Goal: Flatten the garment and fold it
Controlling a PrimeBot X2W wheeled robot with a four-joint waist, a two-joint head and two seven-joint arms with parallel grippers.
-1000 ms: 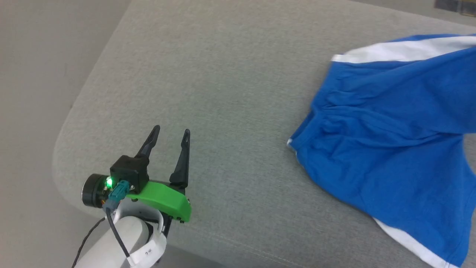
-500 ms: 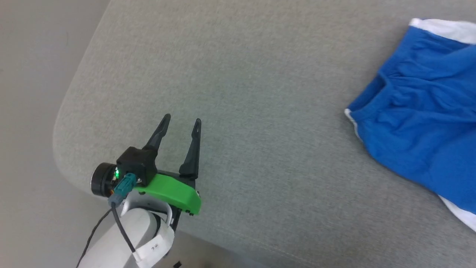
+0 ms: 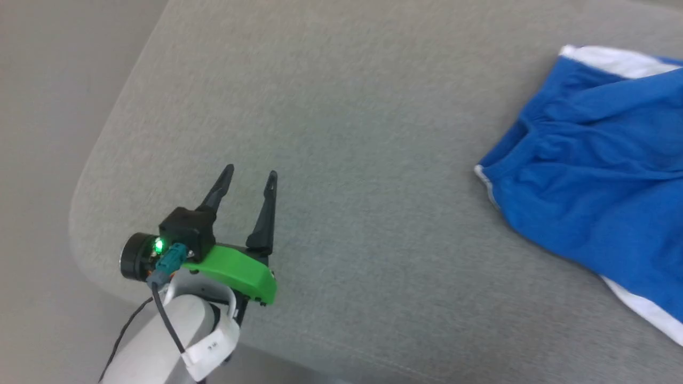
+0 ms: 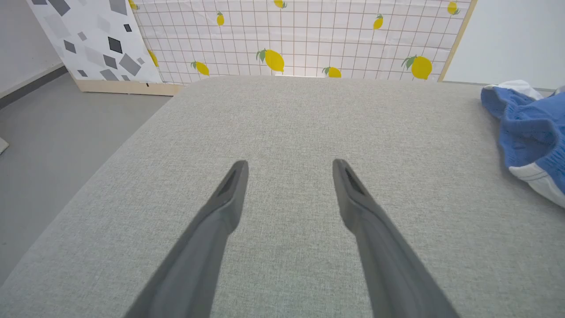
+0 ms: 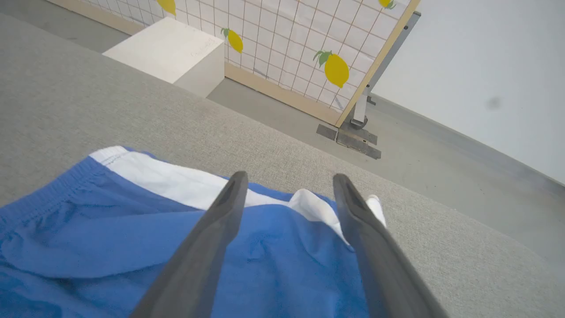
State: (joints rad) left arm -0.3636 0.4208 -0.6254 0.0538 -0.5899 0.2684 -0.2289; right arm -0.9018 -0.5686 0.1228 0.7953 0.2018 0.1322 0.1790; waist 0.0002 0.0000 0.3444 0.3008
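Both stand released and empty. The left end effector (image 3: 251, 171) hovers over the bare grey worktop (image 3: 347, 106) near its near left corner, well apart from the garment (image 3: 587, 192). The right end effector (image 5: 290, 176) hangs over the cloth, perhaps touching it. The garment lies rumpled at the right, neither flattened nor folded, so nearly everything remains.

This looks like a staged test room rather than a lived-in home. A freestanding lemon-print partition (image 4: 309, 35), wood-framed and standing on a bare metal foot (image 5: 353, 141), screens the space beside a panel of grey geometric shapes (image 4: 88, 44). Around them are a plain grey floor (image 4: 53, 132), a blank pale wall (image 5: 485, 66), a plain white box (image 5: 172, 53) and a broad surface padded in grey fabric (image 3: 347, 133).
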